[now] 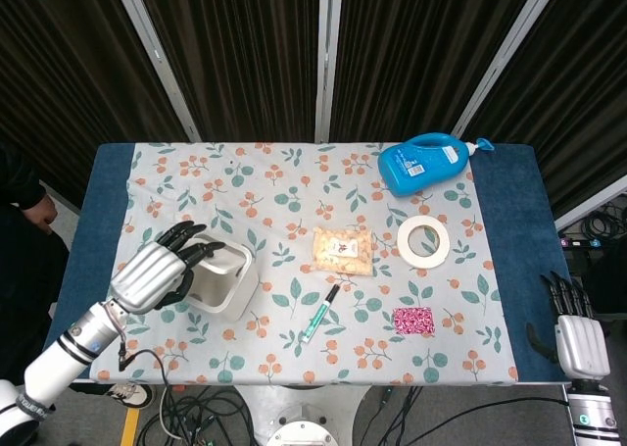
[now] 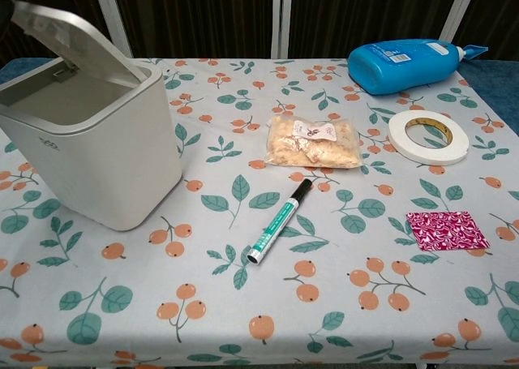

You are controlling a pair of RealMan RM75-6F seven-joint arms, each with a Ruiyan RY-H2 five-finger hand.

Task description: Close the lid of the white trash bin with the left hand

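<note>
The white trash bin (image 1: pixel 227 281) (image 2: pixel 105 162) stands at the table's left side. Its lid (image 2: pixel 71 33) is tilted about halfway down over the opening, hinged at the back. My left hand (image 1: pixel 149 273) is over the bin's left rim, its dark fingers (image 1: pixel 187 247) spread and reaching onto the lid from above, holding nothing. In the chest view only that hand's fingertips show, at the top left edge. My right hand (image 1: pixel 572 336) hangs off the table's right front corner, fingers straight and empty.
A snack bag (image 2: pixel 312 142), a green marker (image 2: pixel 280 220) and a pink packet (image 2: pixel 446 229) lie right of the bin. Farther right and back are a tape roll (image 2: pixel 427 136) and a blue bottle (image 2: pixel 405 61). A person (image 1: pixel 20 199) stands at the left edge.
</note>
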